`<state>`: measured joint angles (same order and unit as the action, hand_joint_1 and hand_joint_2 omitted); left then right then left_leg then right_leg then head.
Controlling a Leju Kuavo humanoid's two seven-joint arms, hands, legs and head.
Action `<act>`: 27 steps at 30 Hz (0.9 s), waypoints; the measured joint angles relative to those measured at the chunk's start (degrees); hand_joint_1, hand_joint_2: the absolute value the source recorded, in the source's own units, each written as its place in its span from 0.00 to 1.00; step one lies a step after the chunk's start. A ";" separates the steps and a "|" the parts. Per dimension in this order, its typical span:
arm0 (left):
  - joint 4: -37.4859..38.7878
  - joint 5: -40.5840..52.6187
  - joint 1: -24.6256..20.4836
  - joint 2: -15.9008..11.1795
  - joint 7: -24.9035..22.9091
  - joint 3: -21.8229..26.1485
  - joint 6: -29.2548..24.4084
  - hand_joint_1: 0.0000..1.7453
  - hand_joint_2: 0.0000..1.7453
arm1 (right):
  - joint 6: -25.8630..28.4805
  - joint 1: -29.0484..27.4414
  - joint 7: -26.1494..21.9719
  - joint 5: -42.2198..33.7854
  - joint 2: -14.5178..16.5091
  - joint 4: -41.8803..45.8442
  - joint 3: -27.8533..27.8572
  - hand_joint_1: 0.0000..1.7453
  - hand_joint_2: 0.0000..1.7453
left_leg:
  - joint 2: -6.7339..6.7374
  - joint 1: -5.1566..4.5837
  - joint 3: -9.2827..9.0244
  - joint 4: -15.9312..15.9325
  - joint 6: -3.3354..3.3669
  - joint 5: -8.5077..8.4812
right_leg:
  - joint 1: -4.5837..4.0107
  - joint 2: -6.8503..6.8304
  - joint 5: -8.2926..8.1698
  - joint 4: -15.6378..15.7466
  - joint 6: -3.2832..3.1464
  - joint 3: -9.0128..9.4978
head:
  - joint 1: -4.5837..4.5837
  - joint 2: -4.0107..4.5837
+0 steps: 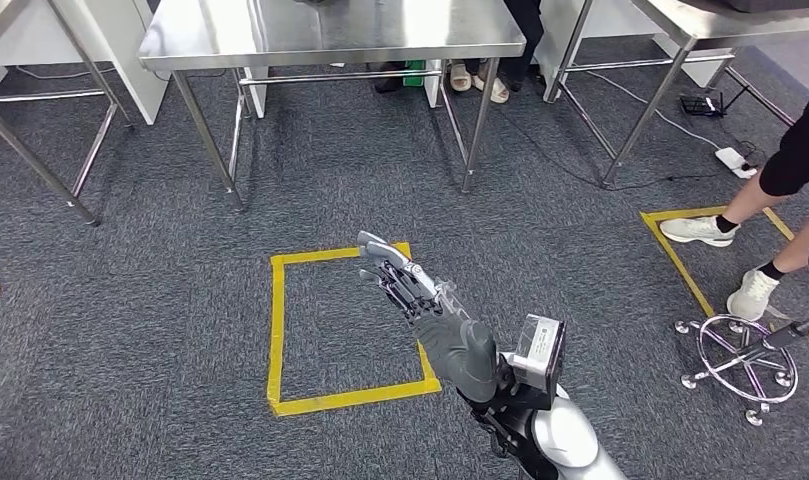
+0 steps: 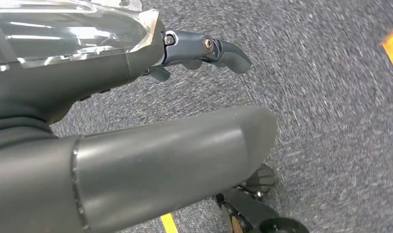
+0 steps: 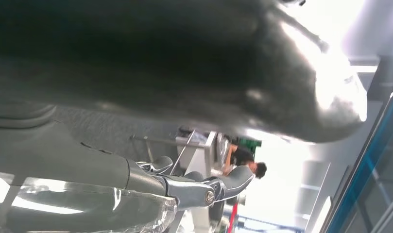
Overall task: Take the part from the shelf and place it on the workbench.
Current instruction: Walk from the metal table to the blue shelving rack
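The right hand (image 1: 412, 290) reaches forward over the grey carpet (image 1: 130, 330), its fingers stretched out and spread apart with nothing between them. It hangs above the right side of a square of yellow tape (image 1: 277, 330) stuck to the floor. In the right wrist view the same hand (image 3: 194, 189) shows a thick grey thumb and darker fingers pointing outward, again with nothing in them.

The left hand (image 2: 136, 121) hangs low over the carpet; its thumb and one dark finger (image 2: 209, 51) jut out, and no object lies in the part that shows (whether the hidden fingers are curled I cannot tell).

Ahead stands a steel desk (image 1: 330, 35) with a bare, shiny top, and another steel desk (image 1: 700, 20) stands to the right. The part cannot be made out on either of them or in either hand. At the right edge a person's legs in white shoes (image 1: 725, 260) stand by a second yellow outline (image 1: 680, 250), beside a wheeled chair base (image 1: 745, 360).
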<state>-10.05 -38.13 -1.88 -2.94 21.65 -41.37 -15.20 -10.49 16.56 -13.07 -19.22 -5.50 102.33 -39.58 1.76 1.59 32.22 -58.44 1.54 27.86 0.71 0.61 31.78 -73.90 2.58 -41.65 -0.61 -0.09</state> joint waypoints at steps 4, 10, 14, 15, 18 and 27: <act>0.00 0.34 -0.21 0.01 -0.08 -0.19 0.05 0.00 0.00 | 0.19 -0.01 -0.09 0.58 -0.14 0.02 0.13 0.00 0.00 | 1.63 -0.17 -0.29 -0.07 -0.58 0.16 | 0.00 -2.40 -4.54 13.70 1.00 7.71 | -0.03 0.00; -0.02 0.67 -0.33 0.02 0.07 -0.39 0.04 0.00 0.00 | 0.78 -0.53 -0.56 1.03 -0.55 0.23 0.19 0.00 0.00 | 1.22 -0.03 0.27 -2.01 -2.30 1.98 | 0.34 -1.12 -5.57 16.39 -1.35 8.87 | 0.13 0.00; -0.02 0.85 -0.06 0.06 -0.20 -0.51 0.11 0.00 0.00 | 0.87 -1.41 -0.91 1.14 -0.72 0.33 0.17 0.00 0.00 | -1.61 0.06 6.29 -14.74 -2.52 7.99 | 0.23 0.10 -5.70 16.44 -2.31 8.81 | 0.46 0.00; -0.02 0.87 0.00 0.07 -0.27 -0.52 0.13 0.00 0.00 | 0.90 -1.73 -1.08 1.19 -0.80 0.33 0.17 0.00 0.00 | -1.71 0.08 6.68 -15.29 -2.55 7.52 | 0.18 0.50 -5.69 16.40 -2.32 8.82 | 0.47 0.00; -0.02 0.97 0.00 0.05 -0.26 -0.62 0.09 0.00 0.00 | 1.01 -2.21 -1.51 1.43 -1.06 0.33 0.17 0.00 0.00 | -2.54 0.34 2.87 -6.99 -2.56 2.38 | 0.17 1.75 -5.62 15.99 -2.13 8.80 | 0.49 0.00; -0.03 1.63 -0.77 0.13 -0.80 -1.59 -0.01 0.00 0.00 | 1.09 -3.09 -1.98 1.72 -1.68 0.69 0.88 0.00 0.00 | -1.36 0.02 0.46 -0.55 -0.01 -0.03 | -0.11 0.78 -2.25 7.61 -0.44 3.48 | 0.00 0.00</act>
<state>-10.09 -36.50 -2.65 -2.81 20.85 -42.96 -15.21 -9.40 13.48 -15.05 -17.51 -7.18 103.03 -38.70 0.40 1.61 32.68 -58.99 1.53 27.83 0.60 1.39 29.53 -66.29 2.14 -38.17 -0.61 -0.09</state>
